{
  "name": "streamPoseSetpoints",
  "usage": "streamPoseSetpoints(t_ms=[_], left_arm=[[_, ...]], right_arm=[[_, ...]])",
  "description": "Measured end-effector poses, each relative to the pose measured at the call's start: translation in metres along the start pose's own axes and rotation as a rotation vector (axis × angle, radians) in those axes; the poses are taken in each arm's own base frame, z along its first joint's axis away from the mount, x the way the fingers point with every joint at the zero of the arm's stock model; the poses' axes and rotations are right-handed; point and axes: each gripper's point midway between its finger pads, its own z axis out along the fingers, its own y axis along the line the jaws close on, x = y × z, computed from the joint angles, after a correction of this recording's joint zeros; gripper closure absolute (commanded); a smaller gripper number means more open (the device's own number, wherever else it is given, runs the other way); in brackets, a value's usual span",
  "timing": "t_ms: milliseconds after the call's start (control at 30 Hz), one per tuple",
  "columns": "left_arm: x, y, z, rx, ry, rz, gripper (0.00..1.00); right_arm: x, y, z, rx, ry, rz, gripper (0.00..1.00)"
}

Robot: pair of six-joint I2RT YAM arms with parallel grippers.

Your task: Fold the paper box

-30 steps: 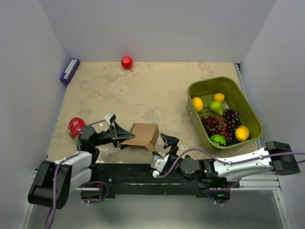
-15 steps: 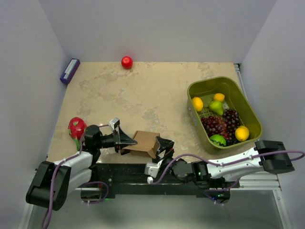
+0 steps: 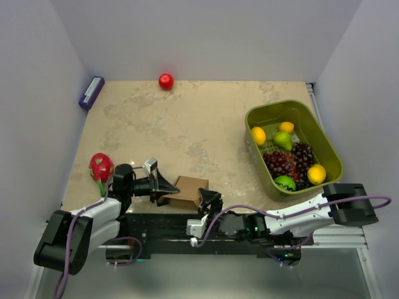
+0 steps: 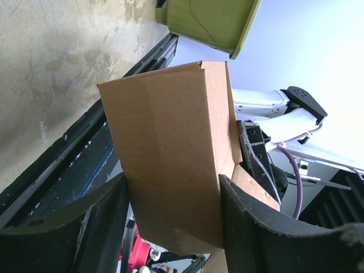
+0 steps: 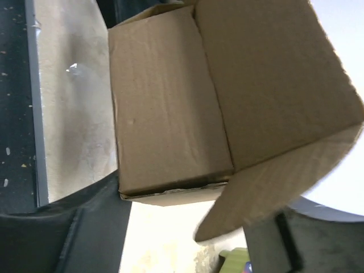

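The paper box (image 3: pixel 189 190) is a small brown cardboard box at the table's near edge, tipped on its side, with one end open and a loose flap (image 5: pixel 273 176). My left gripper (image 3: pixel 163 187) is shut on it from the left; in the left wrist view both fingers press the box (image 4: pixel 170 142) between them at the gripper (image 4: pixel 173 183). My right gripper (image 3: pixel 209 200) is at the box's right end. In the right wrist view its jaws stand apart at the gripper (image 5: pixel 190 205), straddling the open end of the box (image 5: pixel 170 102).
A green basket (image 3: pixel 255 115) with lemons, limes and grapes stands at the right. A red apple (image 3: pixel 166 81) lies at the far edge, a purple-blue block (image 3: pixel 91 92) at the far left, and a dragon fruit (image 3: pixel 100 166) beside the left arm.
The box has come toward the near edge in the left gripper. The right gripper moved left onto the box's end and its jaws have narrowed.
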Motion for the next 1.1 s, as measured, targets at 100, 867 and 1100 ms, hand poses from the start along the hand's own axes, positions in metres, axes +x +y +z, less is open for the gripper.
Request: streamPoseSetpoints(t_ms=[100,867,1100], left_arm=[[0.000,0.000,0.000,-0.001,0.000,-0.008,0.48],[-0.007,-0.037,-0.006,0.113,-0.041,0.089,0.01],[-0.022,-0.046,-0.009,0.121,-0.098,0.152,0.00]], right_arm=[[-0.001,0.002,0.000,-0.007,-0.006,0.010,0.47],[-0.005,-0.010,-0.007,0.077,-0.030,0.431,0.65],[0.001,-0.010,-0.013,0.090,-0.035,0.519,0.66]])
